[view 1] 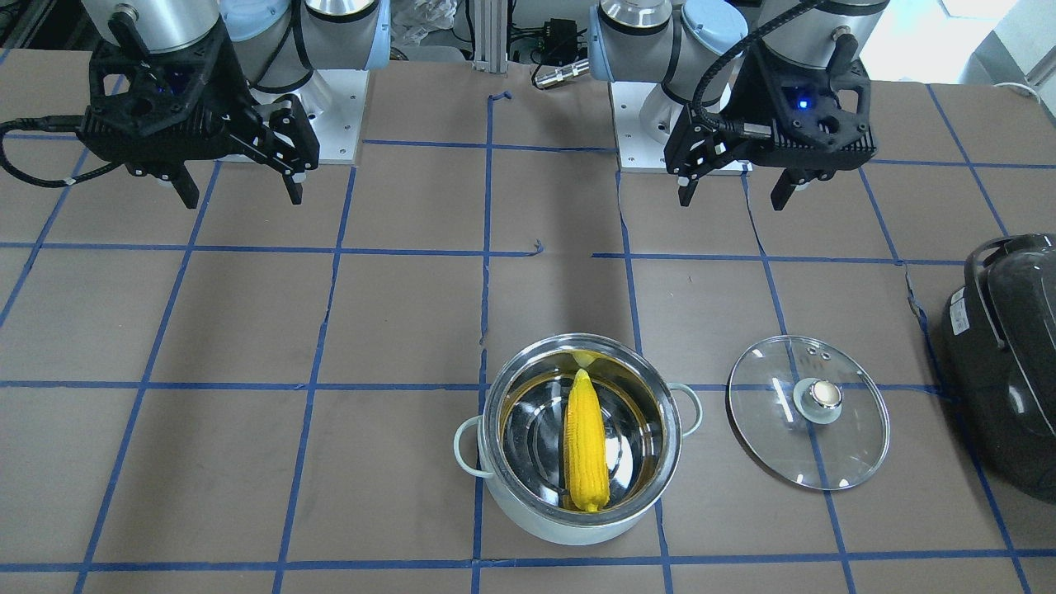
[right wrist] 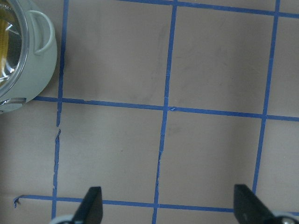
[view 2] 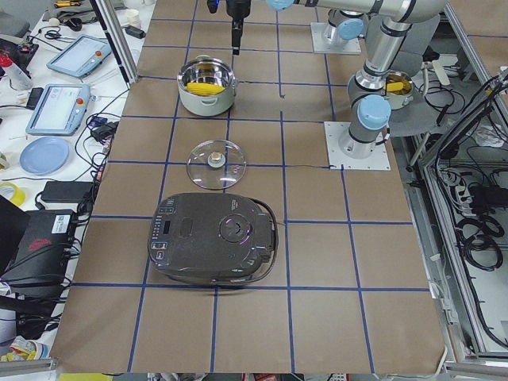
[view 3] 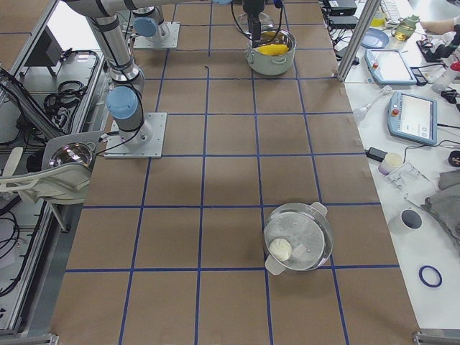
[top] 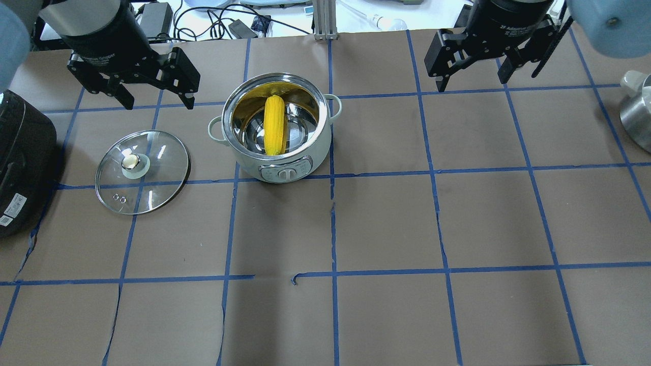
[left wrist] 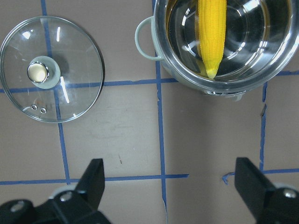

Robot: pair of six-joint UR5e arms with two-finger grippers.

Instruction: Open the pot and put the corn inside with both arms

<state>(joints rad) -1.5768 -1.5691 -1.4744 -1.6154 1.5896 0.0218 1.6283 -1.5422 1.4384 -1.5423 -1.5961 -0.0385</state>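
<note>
The pale mint-white pot point(view 1: 577, 528) point(top: 305, 152) stands open with the yellow corn point(view 1: 586, 445) point(top: 274, 124) lying inside, its tip against the steel wall. The glass lid point(view 1: 850, 437) point(top: 152, 173) lies flat on the table beside the pot, knob up. My left gripper point(view 1: 733, 198) point(top: 158, 104) is open and empty, raised above the table behind the lid. My right gripper point(view 1: 242, 196) point(top: 471, 84) is open and empty, raised far to the pot's other side. The left wrist view shows corn point(left wrist: 211, 32), pot handle point(left wrist: 145, 39) and lid point(left wrist: 70, 70); the right wrist view shows the pot's edge point(right wrist: 37, 60).
A dark rice cooker point(view 1: 1006, 363) point(top: 20, 152) sits at the table's left end, just beyond the lid. A second steel pot point(top: 635, 112) point(view 3: 298, 237) stands at the right end. Blue tape lines grid the brown table.
</note>
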